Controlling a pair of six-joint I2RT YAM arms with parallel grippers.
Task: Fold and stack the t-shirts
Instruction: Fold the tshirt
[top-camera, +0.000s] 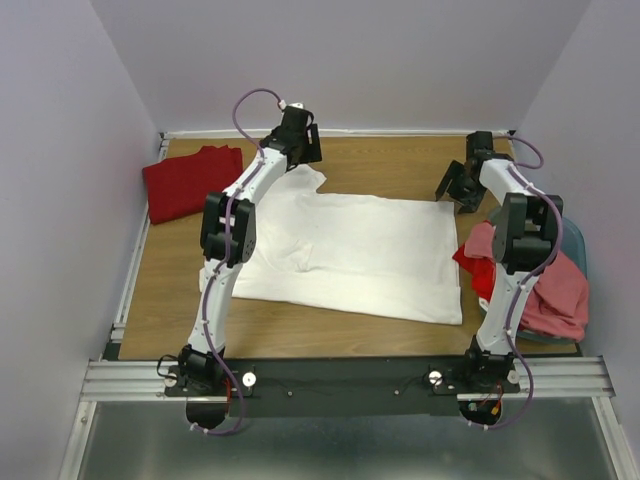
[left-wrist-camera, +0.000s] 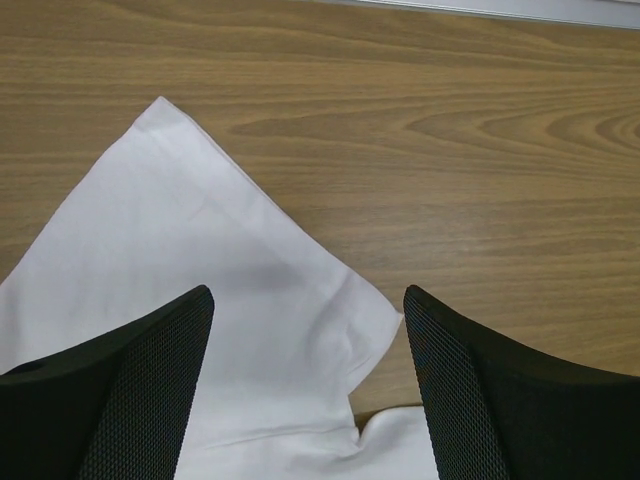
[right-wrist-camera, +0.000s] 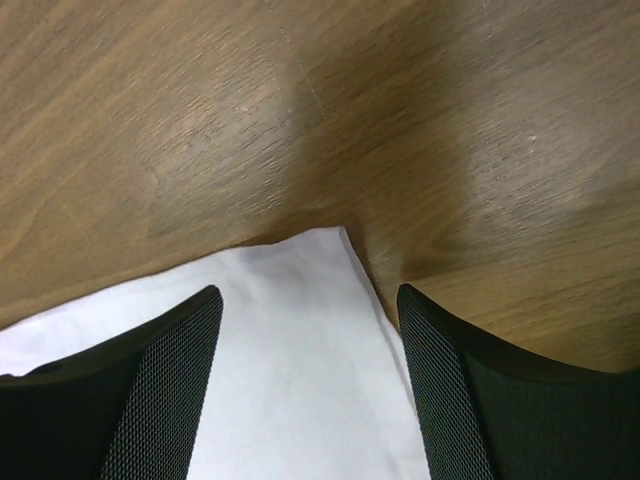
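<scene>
Under our spread left gripper (left-wrist-camera: 307, 292) and right gripper (right-wrist-camera: 307, 290) sit the white t-shirt's (top-camera: 360, 250) corners. We should pinch both evenly.

No writing, label, brand mark, number or sign can be read in any view; the white t-shirt (top-camera: 350, 250), the dark red t-shirt (top-camera: 190, 180) and the wooden desk (top-camera: 390, 160) show only plain, unmarked surfaces

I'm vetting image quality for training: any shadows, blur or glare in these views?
Top view: evenly lit, sharp, shirt bright but not blown out. Left wrist: table grain crisp, no glare. Right wrist: grain blurred, broad shadows across it.
</scene>
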